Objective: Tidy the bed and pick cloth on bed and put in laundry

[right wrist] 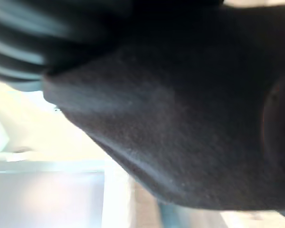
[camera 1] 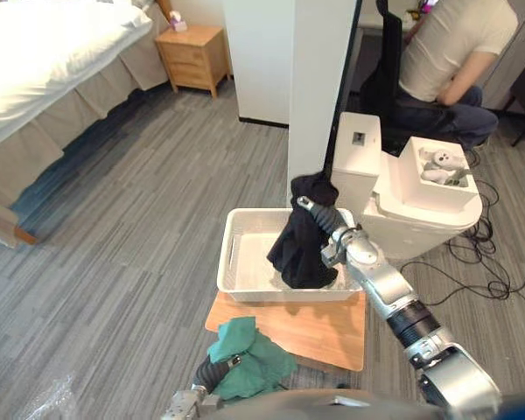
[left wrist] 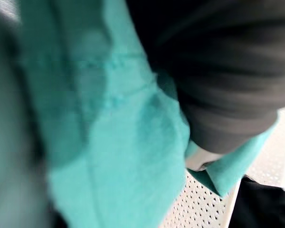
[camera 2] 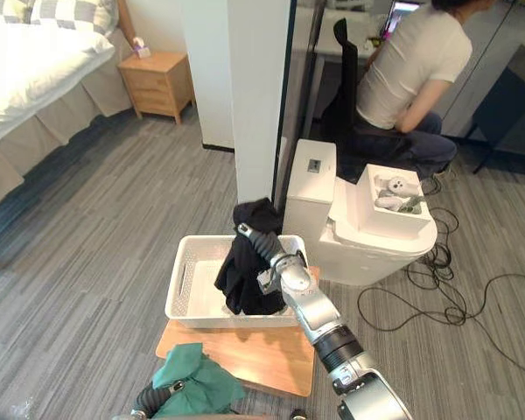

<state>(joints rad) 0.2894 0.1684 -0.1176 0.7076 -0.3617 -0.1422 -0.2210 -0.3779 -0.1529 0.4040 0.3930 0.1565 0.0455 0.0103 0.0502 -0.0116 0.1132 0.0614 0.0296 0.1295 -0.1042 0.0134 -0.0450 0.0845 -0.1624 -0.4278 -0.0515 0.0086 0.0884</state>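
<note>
A black cloth point(camera 1: 302, 249) hangs from my right hand point(camera 1: 322, 217), which is shut on its bunched top. The cloth's lower end dips into the white perforated laundry basket point(camera 1: 236, 255), on its right side. The basket stands on a wooden board point(camera 1: 324, 334) on the floor. Lower down, my left hand point(camera 1: 215, 373) is shut on a crumpled green cloth point(camera 1: 255, 357), held just in front of the board's near left corner. The left wrist view has the green cloth point(left wrist: 109, 142) close up, with the basket wall point(left wrist: 199, 206) past it. Black cloth point(right wrist: 180, 133) covers the right wrist view.
The bed point(camera 1: 35, 52) with white bedding lies far left, a wooden nightstand point(camera 1: 192, 54) beside it. A white pillar point(camera 1: 319, 87) rises behind the basket. A white toilet with a box of white controllers on it stands right of it. A person point(camera 1: 455, 52) sits behind.
</note>
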